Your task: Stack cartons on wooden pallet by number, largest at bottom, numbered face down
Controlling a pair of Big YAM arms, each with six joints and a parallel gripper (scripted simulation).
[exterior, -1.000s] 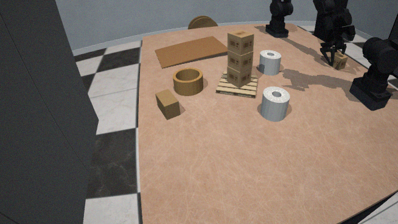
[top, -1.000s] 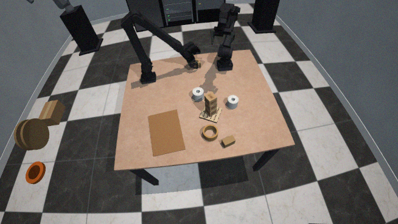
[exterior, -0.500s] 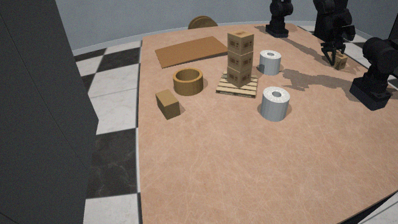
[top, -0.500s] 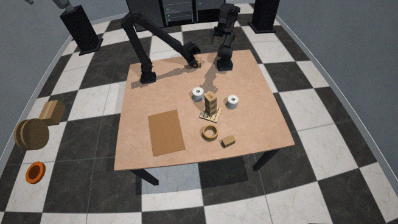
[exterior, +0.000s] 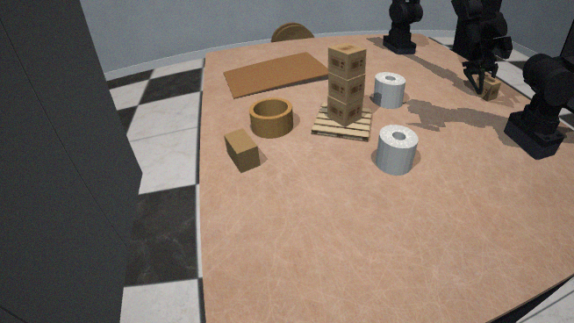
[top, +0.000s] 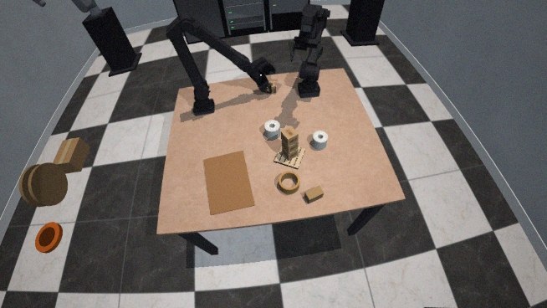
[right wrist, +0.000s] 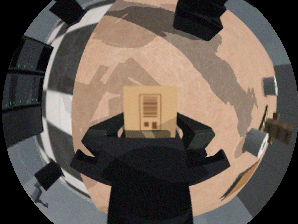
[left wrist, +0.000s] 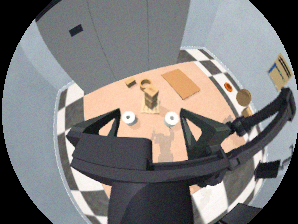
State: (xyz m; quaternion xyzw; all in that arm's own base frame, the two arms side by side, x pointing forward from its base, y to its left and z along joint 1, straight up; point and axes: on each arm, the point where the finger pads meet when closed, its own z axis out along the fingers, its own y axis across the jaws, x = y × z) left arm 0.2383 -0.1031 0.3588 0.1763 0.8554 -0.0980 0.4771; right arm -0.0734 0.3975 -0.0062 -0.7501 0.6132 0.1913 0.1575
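Near the top centre of the overhead frame, the right arm [top: 217,43] [exterior: 478,22] rises from its base, bends at a high elbow and slopes down to the desk [top: 334,176] [exterior: 351,228] [left wrist: 112,100] [right wrist: 200,60]'s far edge. Its pincer [top: 269,89] [exterior: 486,83] [right wrist: 150,131] is closed on a carton [top: 273,88] [exterior: 491,89] [right wrist: 150,107]; I cannot tell whether that carton touches the desk. Just right in the overhead frame, the left arm [top: 310,69] [exterior: 546,88] stands folded upright, its pincer [top: 306,53] [left wrist: 151,111] wide open, with nothing gripped. Right of centre there, three cartons [top: 289,144] [exterior: 347,85] [left wrist: 150,98] stand in a column on the wooden pallet [top: 296,164] [exterior: 340,132] [left wrist: 150,110]. Two white rolls [top: 272,130] [exterior: 397,151] [left wrist: 129,118] stand near the pallet, apart from the column. The numbered faces are hidden.
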